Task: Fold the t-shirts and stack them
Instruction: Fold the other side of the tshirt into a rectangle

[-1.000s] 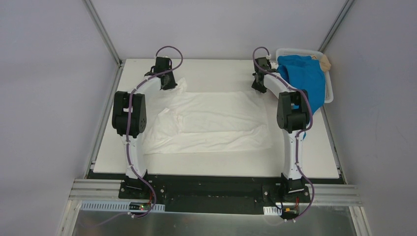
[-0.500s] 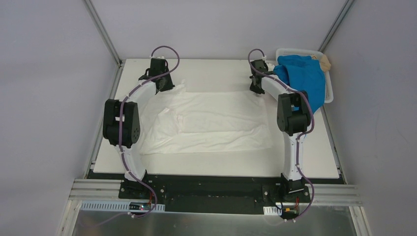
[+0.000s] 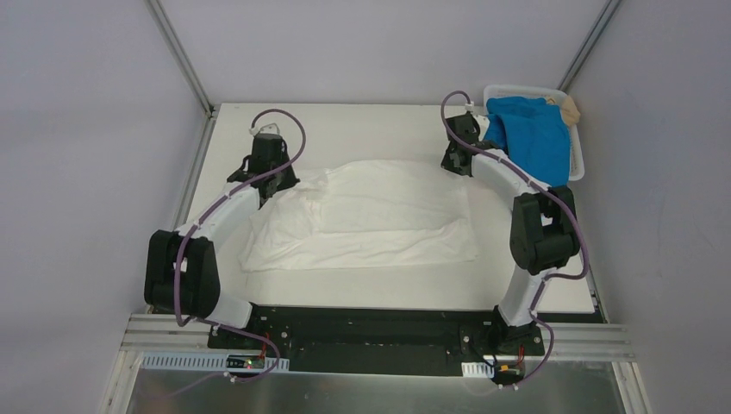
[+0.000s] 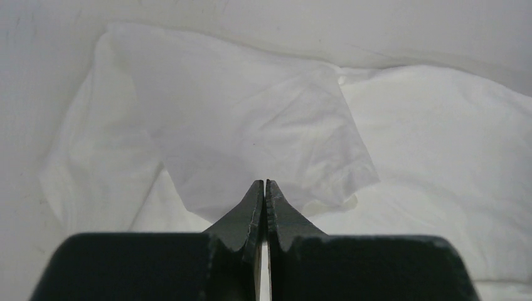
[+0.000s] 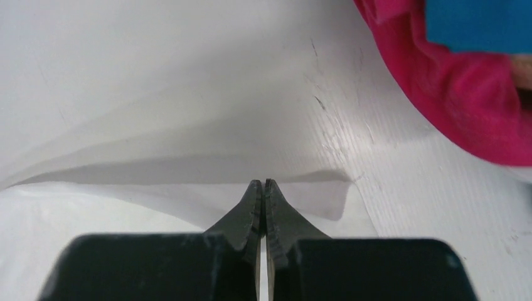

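Table (image 3: 379,121) under tee (image 3: 379,211); walls (image 3: 371,43) seemingly grey

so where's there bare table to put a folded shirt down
Widest bare table is the far strip behind the white t-shirt; a smaller patch lies right of the shirt, nearer than the white basket. The middle is crowded: shirt, with left gripper and right gripper pinching its far corners.

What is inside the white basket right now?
A bright blue t-shirt spills over the basket rim; tan cloth peeks at the far corner, magenta cloth beneath the blue. Anything lower is covered.
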Controlling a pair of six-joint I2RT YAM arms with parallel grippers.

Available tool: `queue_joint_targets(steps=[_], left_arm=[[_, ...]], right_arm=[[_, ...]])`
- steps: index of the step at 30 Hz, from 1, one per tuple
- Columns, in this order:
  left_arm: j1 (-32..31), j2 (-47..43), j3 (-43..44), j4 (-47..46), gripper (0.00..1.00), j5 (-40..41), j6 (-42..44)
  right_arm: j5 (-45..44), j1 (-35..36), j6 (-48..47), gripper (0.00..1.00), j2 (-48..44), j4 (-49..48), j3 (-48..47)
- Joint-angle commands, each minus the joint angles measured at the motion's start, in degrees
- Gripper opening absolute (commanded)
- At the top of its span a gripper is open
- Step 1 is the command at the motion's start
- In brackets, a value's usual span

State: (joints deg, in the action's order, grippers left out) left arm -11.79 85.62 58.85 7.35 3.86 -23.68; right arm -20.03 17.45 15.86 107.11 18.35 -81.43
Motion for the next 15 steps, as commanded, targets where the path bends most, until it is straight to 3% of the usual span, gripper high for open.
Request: queue_joint_targets(steps=[1, 8, 15], left_arm=[[-0.4, -7.7, -6.0, -1.1, 0.0, 4.6, -3.8], [-0.4, -20.1, -14.2, 0.6, 0.0, 7.8, -8.6], [-0.4, -28.4, -16.5, 4.6, 0.0, 9.7, -10.2]], right_arm=[[-0.2, 0.3, 1.1, 0.0, -7.2, -1.4, 5.2], [-0.2, 0.2, 0.9, 0.0, -12.3, -0.5, 9.7], [-0.6, 0.3, 0.1, 0.0, -16.4, -0.1, 12.1]])
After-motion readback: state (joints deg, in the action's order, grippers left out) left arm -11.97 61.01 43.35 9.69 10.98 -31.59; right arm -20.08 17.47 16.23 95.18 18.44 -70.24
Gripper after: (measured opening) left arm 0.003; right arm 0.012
